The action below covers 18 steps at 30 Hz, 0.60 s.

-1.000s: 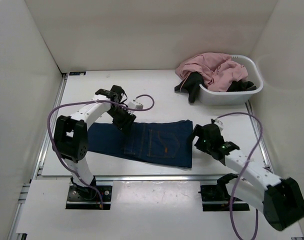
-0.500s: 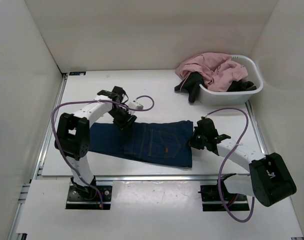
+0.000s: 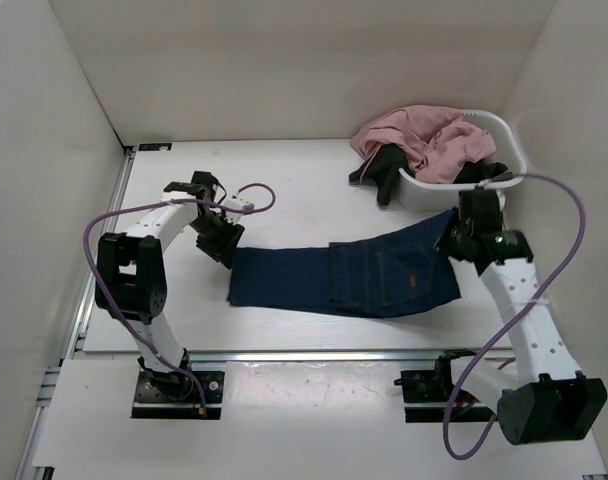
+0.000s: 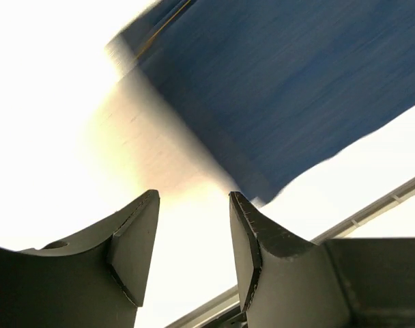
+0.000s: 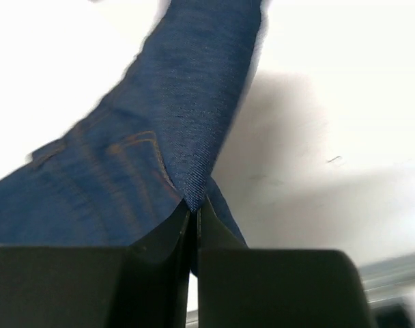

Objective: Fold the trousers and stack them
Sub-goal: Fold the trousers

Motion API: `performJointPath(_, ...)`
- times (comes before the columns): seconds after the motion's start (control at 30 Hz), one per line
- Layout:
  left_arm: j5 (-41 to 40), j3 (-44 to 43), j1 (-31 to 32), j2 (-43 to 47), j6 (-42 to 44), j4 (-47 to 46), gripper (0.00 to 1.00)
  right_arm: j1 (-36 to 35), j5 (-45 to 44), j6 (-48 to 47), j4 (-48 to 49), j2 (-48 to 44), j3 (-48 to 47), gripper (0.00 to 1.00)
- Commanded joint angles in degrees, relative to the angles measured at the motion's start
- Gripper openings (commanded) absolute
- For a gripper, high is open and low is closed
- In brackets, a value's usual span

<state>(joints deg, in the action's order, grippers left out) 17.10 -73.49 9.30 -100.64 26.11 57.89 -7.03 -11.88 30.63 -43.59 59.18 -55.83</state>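
Note:
The trousers (image 3: 364, 275) are dark blue jeans lying folded lengthwise across the middle of the table, waist end to the right. My right gripper (image 3: 452, 238) is shut on a waist-end corner, which it holds lifted off the table; the right wrist view shows the denim (image 5: 180, 116) pinched between the closed fingers of that gripper (image 5: 194, 208). My left gripper (image 3: 222, 245) hangs at the far corner of the leg end. In the left wrist view this gripper (image 4: 194, 198) is open with only bare table between its fingers, and the blue cloth (image 4: 282, 89) lies just ahead.
A white basket (image 3: 514, 150) stands at the back right, close behind the right gripper. A pink garment (image 3: 424, 135) is heaped in it and a black garment (image 3: 384, 170) hangs over its left side. White walls enclose the table.
The right gripper has shut on the waist corner and pulled the trousers right, towards the basket. The left gripper has moved left off the cloth and stands a little wider.

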Motion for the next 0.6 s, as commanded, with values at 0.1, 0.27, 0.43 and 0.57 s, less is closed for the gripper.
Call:
performJointPath(0.1, 3.37, -1.82, 7.29, -4.38, -2.20, -1.90, 0.57, -6.31, -15.79, -10.24, -26.86, 12.50, -30.35, 0.00)
performJointPath(0.27, 6.44, -5.69, 12.23, -9.39, -2.20, -1.90, 0.59, -25.52, -21.68, -2.52, -35.58, 29.28, -50.74, 0.00)
performJointPath(0.43, 10.67, -10.34, 13.64, -14.75, -2.20, -1.90, 0.59, -36.99, -24.51, 11.16, -37.88, 41.79, -55.61, 0.00)
performJointPath(0.57, 11.19, -12.28, 13.64, -20.10, -2.20, -1.90, 0.59, -44.46, -23.89, 16.74, -32.02, 50.13, -58.06, 0.00)
